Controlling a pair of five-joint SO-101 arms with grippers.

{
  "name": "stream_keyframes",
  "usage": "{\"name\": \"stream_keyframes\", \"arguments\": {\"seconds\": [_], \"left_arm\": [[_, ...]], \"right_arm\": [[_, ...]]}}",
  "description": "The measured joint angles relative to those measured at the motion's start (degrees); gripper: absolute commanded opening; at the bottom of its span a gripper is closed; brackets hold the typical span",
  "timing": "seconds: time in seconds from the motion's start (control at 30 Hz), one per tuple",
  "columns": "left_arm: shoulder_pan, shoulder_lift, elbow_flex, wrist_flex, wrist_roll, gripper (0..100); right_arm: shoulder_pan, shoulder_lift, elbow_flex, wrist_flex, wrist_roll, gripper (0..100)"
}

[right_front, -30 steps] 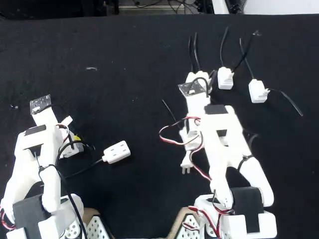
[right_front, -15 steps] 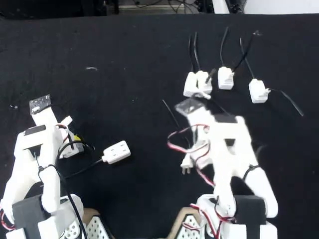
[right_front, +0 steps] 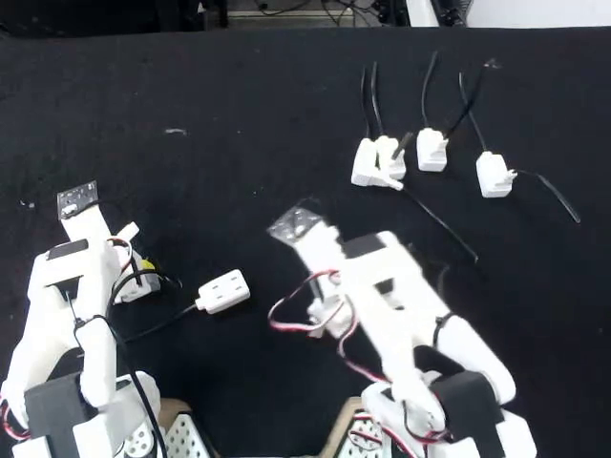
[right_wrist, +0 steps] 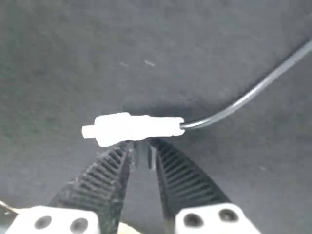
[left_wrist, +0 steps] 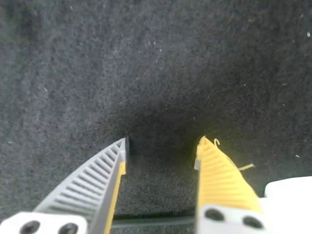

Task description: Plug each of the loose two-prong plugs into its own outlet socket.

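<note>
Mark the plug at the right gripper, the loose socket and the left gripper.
plug (right_wrist: 131, 127), right wrist view, white body's middle.
loose socket (right_front: 225, 290), high view, top face.
left gripper (left_wrist: 163, 143), left wrist view, midway between fingertips.

A table (right_front: 191, 86) takes up nearly the whole high view, covered from edge to edge in black cloth (left_wrist: 146, 58). The cloth is matte and felt-like, and seen from close by its nap is dotted with tiny pale specks and fibres. A small pale fleck of lint (right_front: 173, 131) lies on the table's far left part. The light over the table is soft and even. Beyond the table's far edge runs a thin strip of room. It is dark behind the far left corner. Behind the middle, dark cables (right_front: 325, 10) trail over a grey floor. Behind the far right corner stands a bright white surface (right_front: 535, 11).
</note>
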Motion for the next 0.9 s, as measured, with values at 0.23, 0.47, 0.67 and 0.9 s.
{"name": "stream_keyframes", "arguments": {"seconds": [0.23, 0.47, 0.67, 0.9], "left_arm": [[0.0, 0.0, 0.0, 0.0, 0.0, 23], [0.0, 0.0, 0.0, 0.0, 0.0, 23], [0.0, 0.0, 0.0, 0.0, 0.0, 23], [0.0, 0.0, 0.0, 0.0, 0.0, 23]], "right_arm": [[-7.12, -0.88, 0.0, -2.29, -2.37, 3.7], [-7.82, -0.97, -1.67, 0.7, 6.24, 4.0], [-8.26, -8.0, -3.6, 10.64, 7.91, 4.0], [-0.79, -30.07, -1.76, 13.01, 2.73, 4.0]]}}
